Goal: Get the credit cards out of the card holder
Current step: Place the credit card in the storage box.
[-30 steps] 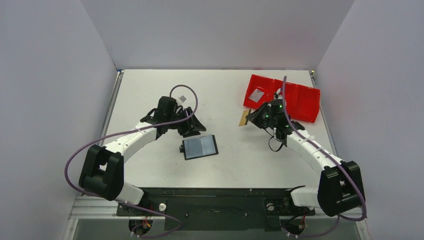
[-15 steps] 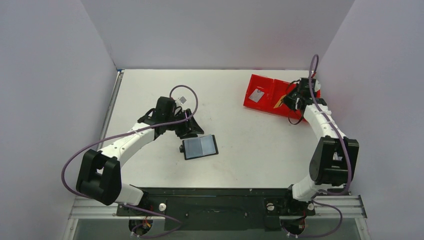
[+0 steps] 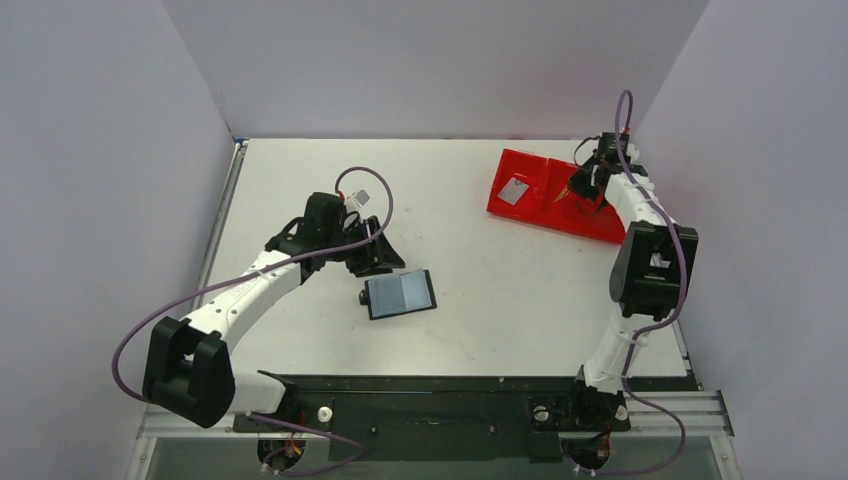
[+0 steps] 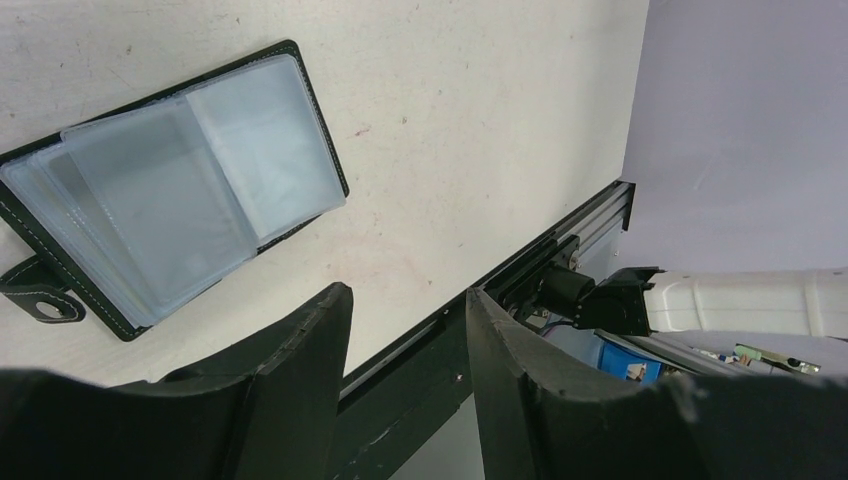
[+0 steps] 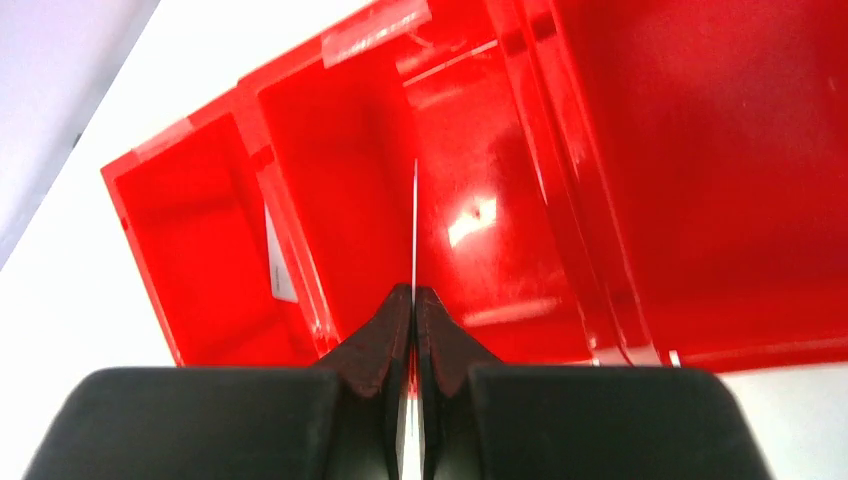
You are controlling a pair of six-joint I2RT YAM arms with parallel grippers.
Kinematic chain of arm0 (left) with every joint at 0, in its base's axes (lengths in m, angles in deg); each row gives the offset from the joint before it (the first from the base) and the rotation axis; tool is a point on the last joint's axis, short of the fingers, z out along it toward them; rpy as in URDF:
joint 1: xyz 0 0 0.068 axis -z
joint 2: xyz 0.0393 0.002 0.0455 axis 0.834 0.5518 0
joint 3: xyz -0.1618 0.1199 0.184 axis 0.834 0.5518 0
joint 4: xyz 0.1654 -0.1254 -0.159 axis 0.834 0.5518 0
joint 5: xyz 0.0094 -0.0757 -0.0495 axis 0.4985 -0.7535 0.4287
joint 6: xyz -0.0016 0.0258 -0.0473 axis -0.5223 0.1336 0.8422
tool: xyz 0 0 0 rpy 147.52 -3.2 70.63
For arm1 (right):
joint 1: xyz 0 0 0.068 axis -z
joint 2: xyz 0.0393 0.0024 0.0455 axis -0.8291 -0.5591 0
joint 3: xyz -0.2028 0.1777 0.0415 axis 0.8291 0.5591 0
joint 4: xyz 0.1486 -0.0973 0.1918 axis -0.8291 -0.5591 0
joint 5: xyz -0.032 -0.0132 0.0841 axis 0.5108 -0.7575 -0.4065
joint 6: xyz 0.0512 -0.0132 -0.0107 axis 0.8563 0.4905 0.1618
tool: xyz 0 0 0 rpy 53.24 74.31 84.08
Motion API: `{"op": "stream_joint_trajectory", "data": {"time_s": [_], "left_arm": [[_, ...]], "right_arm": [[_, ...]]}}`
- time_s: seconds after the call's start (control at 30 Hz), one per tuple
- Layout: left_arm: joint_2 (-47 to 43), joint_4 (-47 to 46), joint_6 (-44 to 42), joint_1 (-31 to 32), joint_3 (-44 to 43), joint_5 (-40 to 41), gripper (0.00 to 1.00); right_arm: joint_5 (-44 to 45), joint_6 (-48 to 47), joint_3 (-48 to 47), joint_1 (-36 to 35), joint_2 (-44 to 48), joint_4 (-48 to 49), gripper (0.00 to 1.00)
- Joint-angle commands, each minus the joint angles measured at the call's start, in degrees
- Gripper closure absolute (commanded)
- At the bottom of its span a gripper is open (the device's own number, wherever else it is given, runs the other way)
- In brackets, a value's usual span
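The card holder (image 3: pixel 400 294) lies open and flat on the table, its clear sleeves (image 4: pixel 170 220) facing up. My left gripper (image 3: pixel 378 262) hovers just behind it, open, nothing between its fingers (image 4: pixel 405 295). My right gripper (image 3: pixel 583 186) is over the red tray, shut on a thin credit card (image 5: pixel 414 220) seen edge-on, which points down into the middle compartment. A silver-grey credit card (image 3: pixel 514 191) lies in the tray's left compartment (image 5: pixel 277 265).
The red three-compartment tray (image 3: pixel 600 215) stands at the back right, close to the right wall. The black frame rail (image 3: pixel 420 395) with the arm bases runs along the near table edge.
The right arm has swung from mid-table to the back right, carrying the card over the red tray. The left arm has shifted only slightly; the card holder has not moved.
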State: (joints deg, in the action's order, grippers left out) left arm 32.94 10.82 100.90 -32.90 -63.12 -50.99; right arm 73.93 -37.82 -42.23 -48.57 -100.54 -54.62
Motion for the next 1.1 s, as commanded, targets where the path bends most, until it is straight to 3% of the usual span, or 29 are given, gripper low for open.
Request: {"op": "stream_joint_trajectory", "data": {"time_s": [0.0,0.07,0.4,0.53,0.7,0.83,1.07], "left_arm": [[-3.0,0.9,-1.6,-0.2,-1.9,0.3,0.57],[-3.9,1.0,-1.5,-0.2,-1.6,0.6,0.57],[-5.5,1.2,-1.4,-0.1,-0.1,1.8,0.56],[-5.3,1.0,-1.2,-0.1,0.7,2.4,0.56],[-5.1,0.7,-1.2,-0.2,1.5,3.9,0.56],[-5.3,1.1,-0.4,-0.7,3.2,7.3,0.56],[-6.5,2.8,0.4,-3.5,7.3,14.8,0.56]], "right_arm": [[-0.6,-0.7,-6.2,0.6,-3.8,-1.6,1.0],[-0.6,-0.6,-7.3,0.6,-4.9,-1.7,1.0],[0.8,-1.0,-12.5,0.6,-6.7,-4.9,0.66],[2.1,-1.6,-11.9,0.2,-3.5,-5.9,0.57],[3.1,-2.6,-9.1,-1.7,2.6,-8.0,0.52],[3.9,-3.3,-1.6,-6.1,9.4,-7.7,0.5],[5.5,-1.8,12.1,-22.7,19.9,-3.7,0.49]]}}
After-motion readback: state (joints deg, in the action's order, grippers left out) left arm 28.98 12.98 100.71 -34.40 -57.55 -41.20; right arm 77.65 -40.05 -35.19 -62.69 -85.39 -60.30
